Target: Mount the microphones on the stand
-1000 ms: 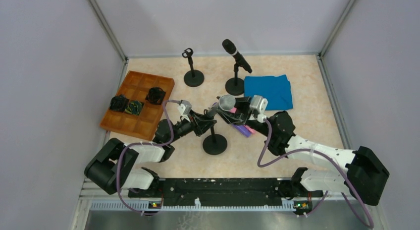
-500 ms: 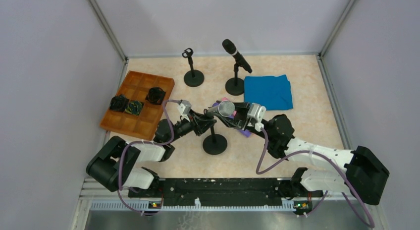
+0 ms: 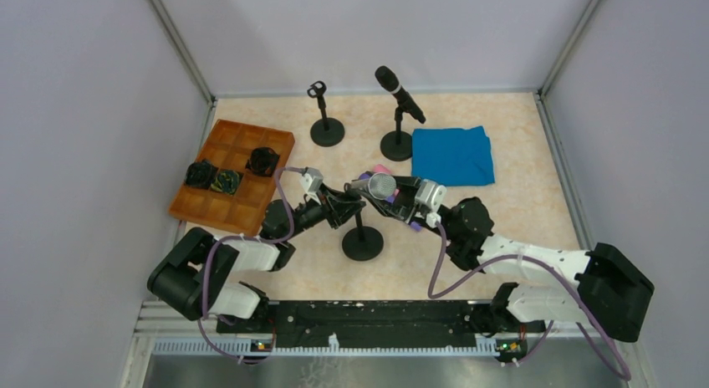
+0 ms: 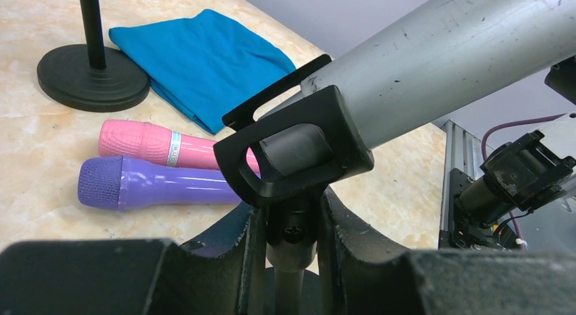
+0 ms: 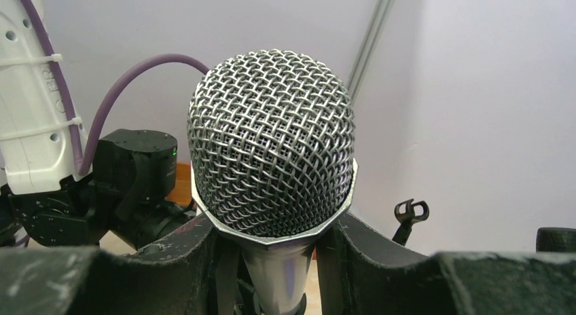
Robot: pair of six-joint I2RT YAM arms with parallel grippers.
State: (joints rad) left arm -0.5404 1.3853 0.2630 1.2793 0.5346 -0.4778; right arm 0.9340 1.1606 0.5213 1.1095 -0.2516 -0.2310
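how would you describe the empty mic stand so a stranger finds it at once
Find the blue cloth at the back of the table. Just left of it the occupied stand carries the black microphone; the next one left is the empty stand, the only one whose clip holds nothing.

Bright, even, diffuse from above; only soft shadows. Sharp overhead. Blurred up close at both wrist cameras' bottom edges; faint sheen on silver-grey microphone (image 4: pixel 448 57).

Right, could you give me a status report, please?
Left gripper shut on stand stem. Right gripper shut on silver microphone, tail in clip. Pink microphone, purple microphone lying beside, not blocking.
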